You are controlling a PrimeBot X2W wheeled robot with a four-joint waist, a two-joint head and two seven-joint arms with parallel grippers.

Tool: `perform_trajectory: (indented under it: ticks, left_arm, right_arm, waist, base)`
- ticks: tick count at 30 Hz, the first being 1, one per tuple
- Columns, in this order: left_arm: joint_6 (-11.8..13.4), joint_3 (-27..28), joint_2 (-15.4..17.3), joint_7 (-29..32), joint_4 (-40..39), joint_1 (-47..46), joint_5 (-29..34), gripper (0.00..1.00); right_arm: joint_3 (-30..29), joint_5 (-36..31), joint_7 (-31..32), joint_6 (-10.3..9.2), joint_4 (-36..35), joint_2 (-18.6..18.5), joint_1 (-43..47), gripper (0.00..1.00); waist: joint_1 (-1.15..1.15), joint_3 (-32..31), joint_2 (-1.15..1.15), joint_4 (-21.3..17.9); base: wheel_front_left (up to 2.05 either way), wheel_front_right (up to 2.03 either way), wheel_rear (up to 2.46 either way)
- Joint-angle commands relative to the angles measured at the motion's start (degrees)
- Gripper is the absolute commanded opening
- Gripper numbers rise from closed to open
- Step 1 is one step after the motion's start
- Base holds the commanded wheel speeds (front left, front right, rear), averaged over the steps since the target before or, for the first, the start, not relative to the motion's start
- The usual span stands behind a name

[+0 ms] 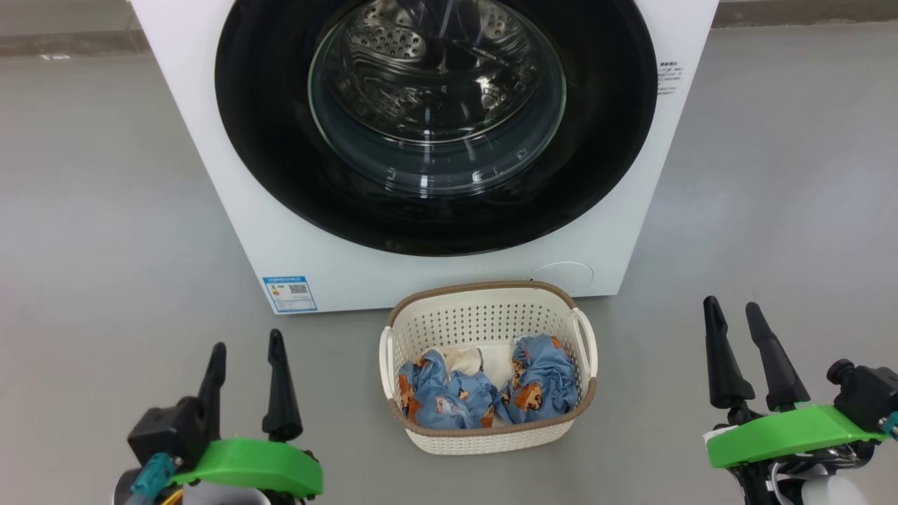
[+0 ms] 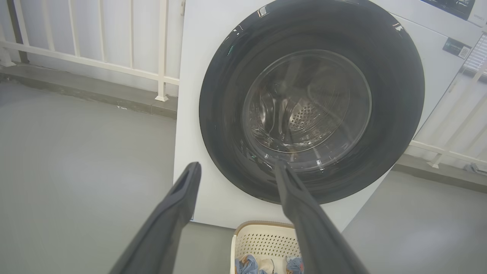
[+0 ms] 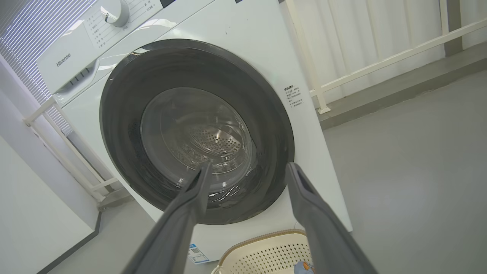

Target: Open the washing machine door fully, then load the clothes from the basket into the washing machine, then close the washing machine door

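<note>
I hold both arms low and back, one on each side of the basket (image 1: 484, 322), which keeps the whole job in sight and leaves room for the door to swing. My left pincer (image 1: 247, 340) is spread as wide as it goes and holds nothing. My right pincer (image 1: 733, 308) is equally wide and equally empty. Both hang above the grey floor (image 1: 105, 210), well apart from everything, with their fingers aimed at the machine.

The washing machine door (image 1: 435, 105) is shut flat against the white washing machine (image 1: 337, 273), and the steel drum shows through its glass bowl. I judge that opening it is the step in hand, with nothing of the task done so far. I see no handle or recess on the glossy black rim, so I cannot tell which edge to pull or which side carries the hinge.

The basket stands on the floor just in front of the machine's foot, below the door and a little to my right of the blue label (image 1: 289, 293). That spot should make each lift into the drum short, and the door's lower edge sits above the basket rim, so I expect it to swing clear. The clothes (image 1: 540, 382) lie bunched in the bottom: blue bear-print pieces on either side of a cream one (image 1: 466, 359). They look soft and crumpled, and I judge a wide pinch from above should gather them.
</note>
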Motion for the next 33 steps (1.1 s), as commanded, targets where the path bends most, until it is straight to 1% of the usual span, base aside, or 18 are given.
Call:
perform_trajectory:
  ticks: [1,6,14,19,27,33]
  left_arm:
    - [0.52,1.11,0.75,-0.82,-1.3,-2.43,1.6,1.0]
    - [-0.05,0.48,0.8,-1.67,-0.32,-2.08,2.36,1.0]
    - [-1.3,-0.71,0.91,-3.02,3.84,-1.69,4.3,1.0]
    - [-0.89,-1.55,0.98,-3.86,5.0,-2.16,7.64,1.0]
    - [-0.01,-2.97,1.1,-5.21,6.04,-2.93,11.82,1.0]
    - [0.09,-2.91,1.11,-5.31,6.31,-3.17,11.63,1.0]
  right_arm:
    - [1.31,-1.84,-0.75,0.08,-1.53,-0.6,-2.7,1.0]
    - [1.52,-6.57,-1.59,0.08,-0.55,-0.64,-2.67,1.0]
    - [2.0,-12.91,-2.93,0.09,3.46,-0.7,-3.03,1.0]
    - [2.14,-17.93,-3.77,0.09,3.97,-0.73,-3.51,1.0]
    - [2.57,-24.06,-5.12,0.1,3.77,-0.79,-4.05,1.0]
    - [2.49,-24.06,-5.22,0.1,3.88,-0.8,-4.18,1.0]
  waist:
    - [0.0,-0.03,0.0,0.0]
    - [0.0,-0.32,0.0,0.09]
    - [0.0,-0.86,0.0,0.28]
    - [0.0,-0.87,0.0,0.36]
    - [0.0,-0.64,0.0,0.43]
    - [0.0,-0.61,0.0,0.29]
  base:
    - [0.0,0.0,0.0]
    - [0.0,0.0,0.0]
    - [0.0,0.0,0.0]
    - [0.0,0.0,0.0]
    - [0.0,0.0,0.0]
    - [0.0,0.0,0.0]
